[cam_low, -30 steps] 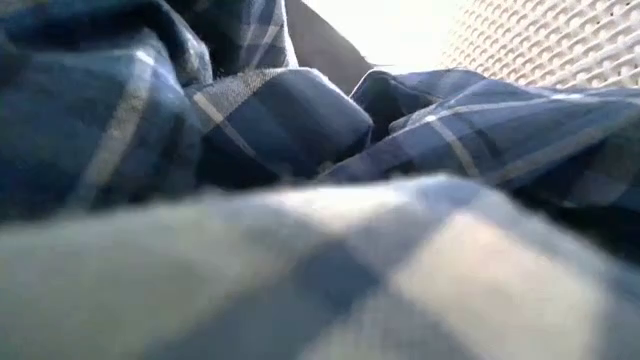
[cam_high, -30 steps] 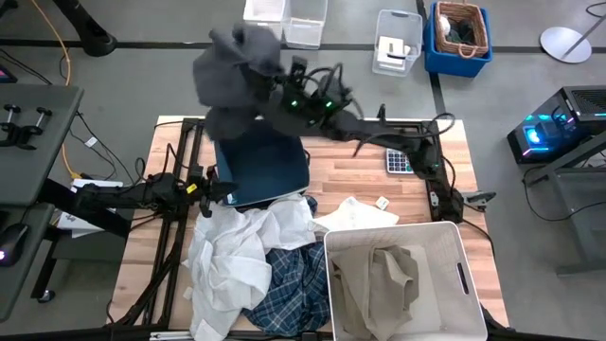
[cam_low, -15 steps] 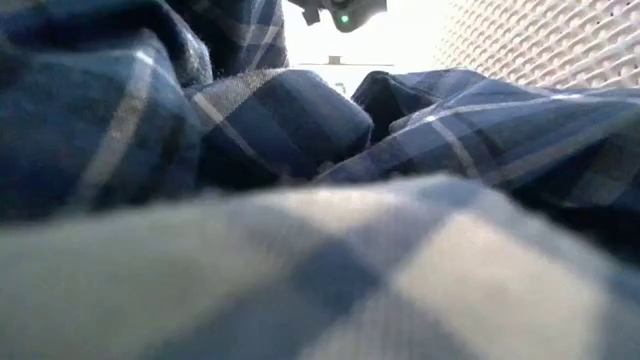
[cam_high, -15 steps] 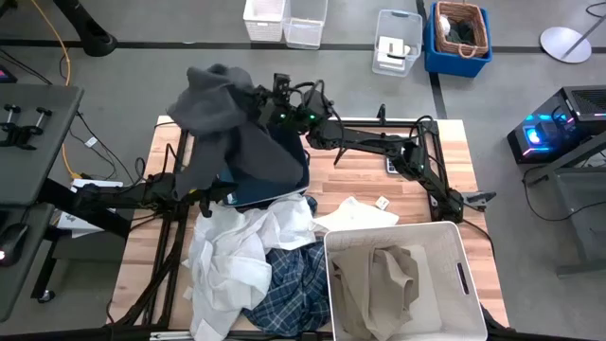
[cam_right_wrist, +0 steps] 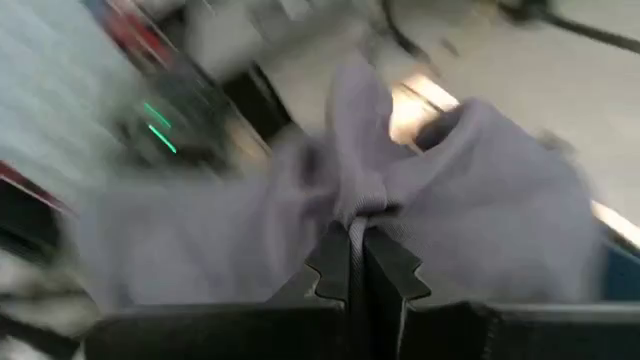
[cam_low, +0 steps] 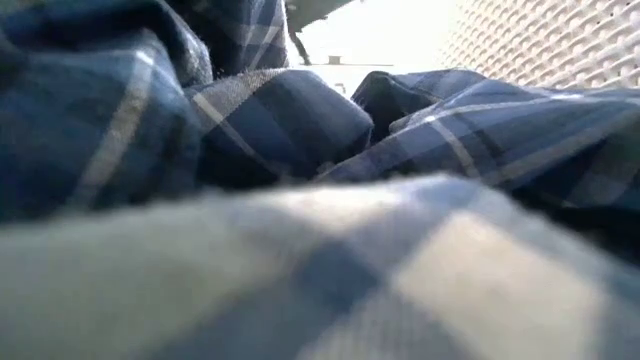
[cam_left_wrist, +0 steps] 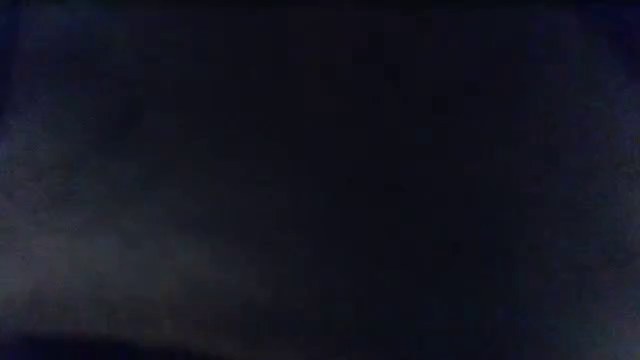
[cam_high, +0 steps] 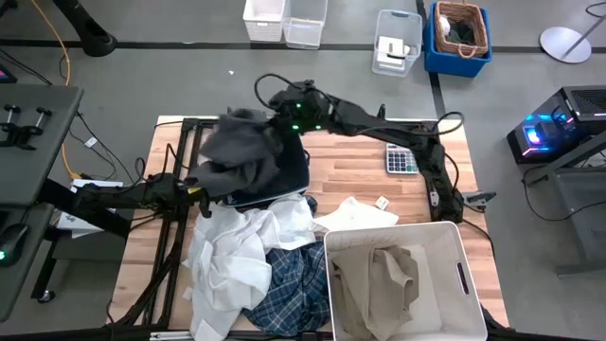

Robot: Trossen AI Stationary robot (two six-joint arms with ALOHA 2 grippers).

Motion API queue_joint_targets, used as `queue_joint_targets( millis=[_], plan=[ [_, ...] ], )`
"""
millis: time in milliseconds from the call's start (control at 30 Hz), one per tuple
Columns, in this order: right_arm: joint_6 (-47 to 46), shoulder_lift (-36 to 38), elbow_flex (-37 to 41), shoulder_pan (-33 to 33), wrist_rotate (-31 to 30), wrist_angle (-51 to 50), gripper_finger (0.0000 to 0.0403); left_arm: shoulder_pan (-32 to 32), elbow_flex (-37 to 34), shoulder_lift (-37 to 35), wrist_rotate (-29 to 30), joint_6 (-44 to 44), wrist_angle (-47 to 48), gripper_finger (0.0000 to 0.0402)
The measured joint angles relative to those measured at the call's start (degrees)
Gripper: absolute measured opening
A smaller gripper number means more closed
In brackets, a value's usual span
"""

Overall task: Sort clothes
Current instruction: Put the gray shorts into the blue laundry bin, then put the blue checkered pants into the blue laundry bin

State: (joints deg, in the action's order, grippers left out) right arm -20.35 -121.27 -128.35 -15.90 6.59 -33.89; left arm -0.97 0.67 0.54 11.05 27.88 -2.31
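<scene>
My right gripper (cam_high: 282, 118) is shut on the dark grey piece (cam_high: 244, 153), which is bunched over the dark blue bin (cam_high: 289, 175) at the table's far left. My left gripper (cam_high: 212, 194) lies low at the bin's left side, partly under the grey piece; its wrist view is dark. White shirts (cam_high: 237, 248) lie piled at the near left, with the blue-white plaid shirt (cam_high: 284, 296) at the near edge; the plaid shirt also fills the low view (cam_low: 280, 130). The beige-khaki piece (cam_high: 379, 279) lies in the large white bin (cam_high: 454, 237). My right gripper pinches a gathered fold of the dark grey piece (cam_right_wrist: 352, 212) between its two shut fingers (cam_right_wrist: 385, 275). The arm comes from the table's right side. The rest of the piece spreads slack beyond the fingers and sinks onto the bin's left part (cam_high: 227, 175).
A calculator (cam_high: 399, 161) lies on the wood at the far right, and a small tag (cam_high: 383, 203) near the middle. The white bin's meshed wall (cam_low: 545, 40) shows in the low view. Storage boxes (cam_high: 398, 40) stand on the floor beyond the table.
My right gripper has come down toward the dark blue bin, still shut on the dark grey piece. The piece hung lifted high and spread out above the table's far left; it has since dropped and bunched up over the bin's left part.
</scene>
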Motion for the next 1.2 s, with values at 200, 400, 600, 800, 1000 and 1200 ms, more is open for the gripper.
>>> queue_joint_targets(
  millis=[200,400,600,800,1000,1200],
  plan=[
    [7.31,1.44,0.11,1.28,-9.64,-25.78,0.0001,0.00,0.00,0.00,0.02,-0.02,-0.06,0.0001],
    [7.26,1.49,4.17,2.77,-9.14,-17.81,0.0001,0.02,0.00,0.00,0.02,-0.02,-0.06,0.0001],
    [5.59,-1.81,5.52,5.72,-5.66,-10.13,0.0004,0.00,0.00,0.00,-0.02,-0.02,0.01,0.0001],
    [6.19,-2.50,5.51,5.56,-6.15,-10.91,0.0064,0.02,0.00,0.00,0.04,-0.02,0.01,0.0001],
    [9.37,-2.73,3.37,4.65,-5.63,-16.24,0.0167,0.02,0.00,0.00,0.02,-0.02,-0.01,0.0001],
    [16.60,-2.71,-5.55,4.19,-5.56,-26.65,0.0247,0.02,0.00,0.00,0.02,-0.02,-0.01,0.0001]
  ],
)
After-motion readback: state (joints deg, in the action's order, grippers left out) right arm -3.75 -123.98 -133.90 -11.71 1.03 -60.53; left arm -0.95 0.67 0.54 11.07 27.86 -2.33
